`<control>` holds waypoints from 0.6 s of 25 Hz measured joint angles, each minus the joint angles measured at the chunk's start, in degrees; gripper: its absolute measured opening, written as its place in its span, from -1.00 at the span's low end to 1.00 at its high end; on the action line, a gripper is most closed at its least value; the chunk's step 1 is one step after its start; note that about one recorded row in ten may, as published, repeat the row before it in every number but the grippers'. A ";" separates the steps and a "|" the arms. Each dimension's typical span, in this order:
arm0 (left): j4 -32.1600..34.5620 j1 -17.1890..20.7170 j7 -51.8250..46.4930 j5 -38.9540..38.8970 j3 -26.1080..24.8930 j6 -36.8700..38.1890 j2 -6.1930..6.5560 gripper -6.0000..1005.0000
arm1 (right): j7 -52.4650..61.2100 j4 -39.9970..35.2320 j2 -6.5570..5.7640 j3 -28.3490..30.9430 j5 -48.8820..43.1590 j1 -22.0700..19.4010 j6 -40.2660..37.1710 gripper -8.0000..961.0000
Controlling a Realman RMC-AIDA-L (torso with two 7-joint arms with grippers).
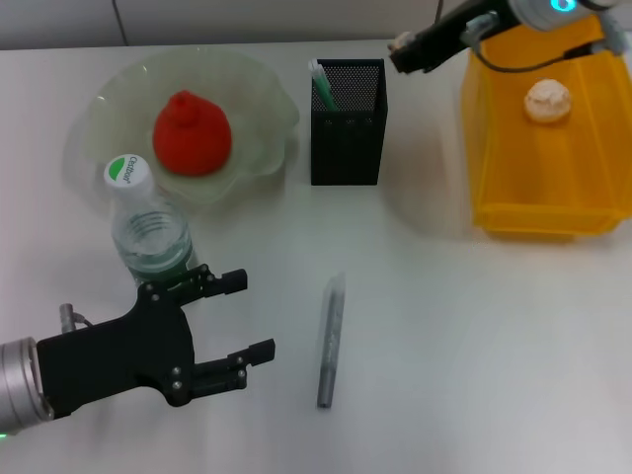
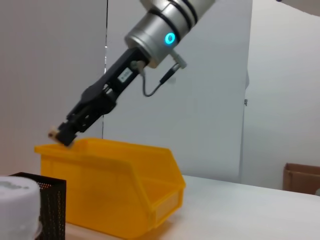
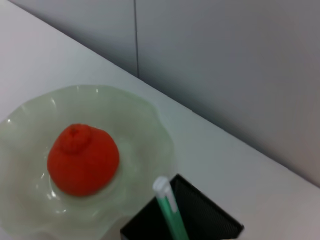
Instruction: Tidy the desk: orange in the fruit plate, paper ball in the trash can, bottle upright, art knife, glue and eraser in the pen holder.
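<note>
Left gripper [image 1: 240, 323] spread beside one upright bottle [image 1: 146, 225]; one knife [image 1: 331, 341] lies pointing away; right gripper [image 1: 403, 47] mostly closed.

The head camera looked down over the desk [image 1: 474, 326]. Both wrist cameras and it shared the black mesh pen holder [image 1: 348, 123], seen low from the left wrist [image 2: 50, 210], from above by the right [image 3: 200, 222]

Orange [image 1: 192, 133] in plate [image 1: 259, 94], bottle [image 1: 148, 232] upright
</note>
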 joint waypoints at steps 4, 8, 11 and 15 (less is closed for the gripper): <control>0.00 0.55 0.02 -0.01 -0.11 0.01 0.07 0.56 | -1.19 4.55 0.10 -0.34 0.29 2.23 3.52 -0.43; 0.00 0.75 0.02 0.01 -0.05 0.04 0.07 0.56 | -3.20 8.17 0.12 -0.17 3.37 3.89 4.33 -0.43; 0.32 1.81 0.02 0.03 -0.16 0.23 0.21 0.56 | -3.53 9.01 0.10 -0.26 4.07 4.15 4.77 -0.42; 0.68 2.75 0.05 0.05 -0.32 0.83 0.48 0.56 | -2.40 8.52 0.14 0.11 4.04 3.82 4.25 -0.42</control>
